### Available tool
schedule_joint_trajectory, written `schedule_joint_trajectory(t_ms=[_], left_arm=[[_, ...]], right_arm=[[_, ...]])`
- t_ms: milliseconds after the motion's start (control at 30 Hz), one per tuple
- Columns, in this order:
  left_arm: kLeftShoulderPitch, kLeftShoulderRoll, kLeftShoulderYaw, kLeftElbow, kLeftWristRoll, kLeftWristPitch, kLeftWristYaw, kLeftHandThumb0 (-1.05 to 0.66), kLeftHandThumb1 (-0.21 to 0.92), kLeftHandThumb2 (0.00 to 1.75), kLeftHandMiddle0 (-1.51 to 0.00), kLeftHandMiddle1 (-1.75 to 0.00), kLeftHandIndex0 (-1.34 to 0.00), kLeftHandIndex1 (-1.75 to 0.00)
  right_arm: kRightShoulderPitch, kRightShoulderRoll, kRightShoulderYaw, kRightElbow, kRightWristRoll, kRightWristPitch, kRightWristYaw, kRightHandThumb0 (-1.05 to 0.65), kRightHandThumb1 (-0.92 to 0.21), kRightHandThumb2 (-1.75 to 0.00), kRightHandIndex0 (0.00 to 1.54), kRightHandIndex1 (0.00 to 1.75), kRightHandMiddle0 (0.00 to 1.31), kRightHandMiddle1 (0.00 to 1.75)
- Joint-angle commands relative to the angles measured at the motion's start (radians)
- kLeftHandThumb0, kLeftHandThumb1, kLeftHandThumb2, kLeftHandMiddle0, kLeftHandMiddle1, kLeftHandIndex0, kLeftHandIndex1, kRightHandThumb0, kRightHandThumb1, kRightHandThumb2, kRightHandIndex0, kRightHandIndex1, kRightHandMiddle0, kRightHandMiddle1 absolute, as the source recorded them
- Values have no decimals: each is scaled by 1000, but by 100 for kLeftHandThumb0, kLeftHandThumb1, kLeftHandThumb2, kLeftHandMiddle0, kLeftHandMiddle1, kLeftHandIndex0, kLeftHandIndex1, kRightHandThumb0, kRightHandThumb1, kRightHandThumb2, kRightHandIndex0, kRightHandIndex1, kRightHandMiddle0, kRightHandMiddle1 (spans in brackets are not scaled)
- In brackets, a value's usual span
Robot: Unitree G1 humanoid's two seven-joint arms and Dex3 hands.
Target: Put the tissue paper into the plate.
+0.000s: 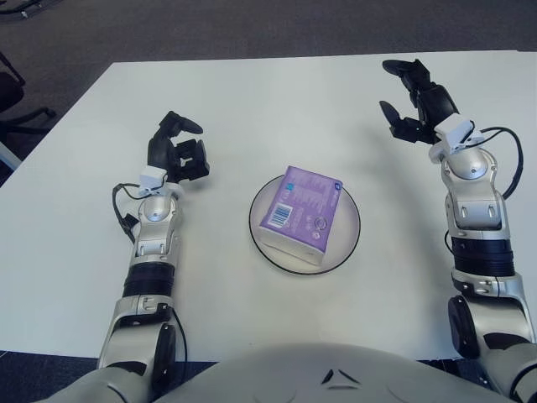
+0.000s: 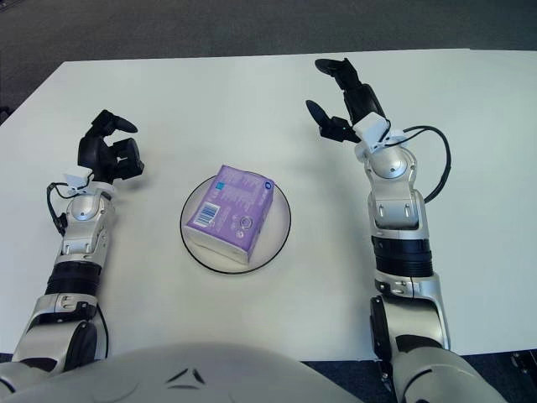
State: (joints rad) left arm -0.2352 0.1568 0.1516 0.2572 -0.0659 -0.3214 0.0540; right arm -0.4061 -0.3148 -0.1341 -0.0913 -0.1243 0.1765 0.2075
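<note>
So the purple tissue pack (image 1: 299,211) is sitting right in the middle of the white plate (image 1: 347,244), lying flat with its barcode end toward the robot, and the plate's on the white table (image 1: 252,101) about midway between the two arms. The right hand (image 1: 415,105) is up off to the right of the plate and a bit further back, fingers spread wide with nothing in them, well apart from the pack. The left hand (image 1: 178,151) shows on the left side of the plate, fingers loosely curled in and not holding anything either.
</note>
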Motion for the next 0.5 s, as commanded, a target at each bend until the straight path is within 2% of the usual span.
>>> schedule_joint_trajectory(t_ms=[0,67,100,133,200,267,367,467], left_arm=[[161,-75,-34,19,18,12,11,-46,38,124,-129,-175,-56,-175],[166,-71,-37,5,17,16,3,-46,38,124,-129,-175,-57,-175],[169,-69,-39,-1,17,17,0,-46,38,124,-129,-175,-57,-175],[172,-67,-41,-11,16,21,-4,-46,38,124,-129,-175,-57,-175],[176,-64,-45,-27,13,26,-9,-46,38,124,-130,-175,-57,-175],[180,-61,-47,-41,10,32,-14,-46,38,124,-130,-175,-57,-175],[184,-60,-49,-56,7,41,-18,-46,38,124,-130,-175,-57,-175],[187,-60,-50,-71,4,50,-20,-46,37,125,-130,-175,-57,-175]], right_arm=[[37,48,-38,-23,66,39,-33,-64,-92,-83,26,33,0,78],[43,70,-49,-15,87,41,-51,-63,-92,-84,22,50,0,90],[45,79,-55,-10,97,42,-59,-63,-92,-85,21,62,0,103],[48,92,-64,-5,111,41,-69,-62,-92,-86,20,67,0,108],[52,110,-75,2,133,41,-83,-61,-92,-87,19,86,0,136],[56,126,-86,7,154,43,-95,-48,-92,-70,22,95,9,155],[62,141,-94,7,174,46,-109,-40,-92,-59,28,104,16,168],[84,160,-100,-4,193,42,-125,-37,-92,-55,31,109,18,173]])
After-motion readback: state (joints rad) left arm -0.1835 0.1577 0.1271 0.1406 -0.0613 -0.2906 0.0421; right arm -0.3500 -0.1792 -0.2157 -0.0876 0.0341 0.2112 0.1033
